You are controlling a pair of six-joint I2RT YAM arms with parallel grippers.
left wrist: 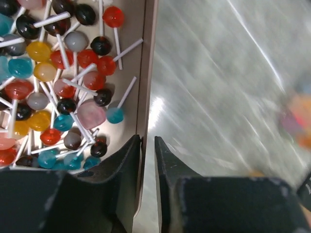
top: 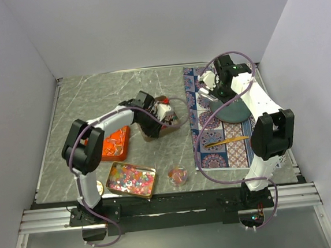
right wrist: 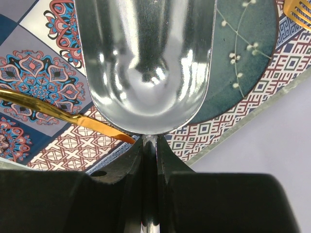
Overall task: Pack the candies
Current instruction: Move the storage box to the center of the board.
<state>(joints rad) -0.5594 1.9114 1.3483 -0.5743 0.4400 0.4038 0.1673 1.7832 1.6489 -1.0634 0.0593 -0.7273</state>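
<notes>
**A:** Nearest thing first, quick.

**B:** My left gripper (left wrist: 147,141). Its fingers (left wrist: 126,162) are standing on either side of the thin wall of the candy box (left wrist: 148,73), nearly together, and I'm reading that as a pinch on the wall. The lollipops (left wrist: 63,87) are lying heaped inside the box, left of the wall. The table top (left wrist: 218,73) on the right is blurred.

**A:** Right side?

**B:** My right gripper (right wrist: 149,143) is clamping the handle of the metal scoop (right wrist: 146,63). Its bowl is empty and hanging over the teal plate (right wrist: 243,58) and patterned mat (right wrist: 39,73), with the gold knife (right wrist: 58,114) lying alongside.

**A:** Other candies?

**B:** From above, bead-like candies (top: 130,179) are sitting in the tin (top: 153,180) near my left base, and wrapped pieces (top: 118,141) are in the orange tray (top: 106,152) behind it.

**A:** Step?

**B:** I'm judging it as moving the box, with nothing scooped yet. The next move calls for holding that wall firmly and bringing the scoop across. The thin wall could slip and the box could tip.
</notes>
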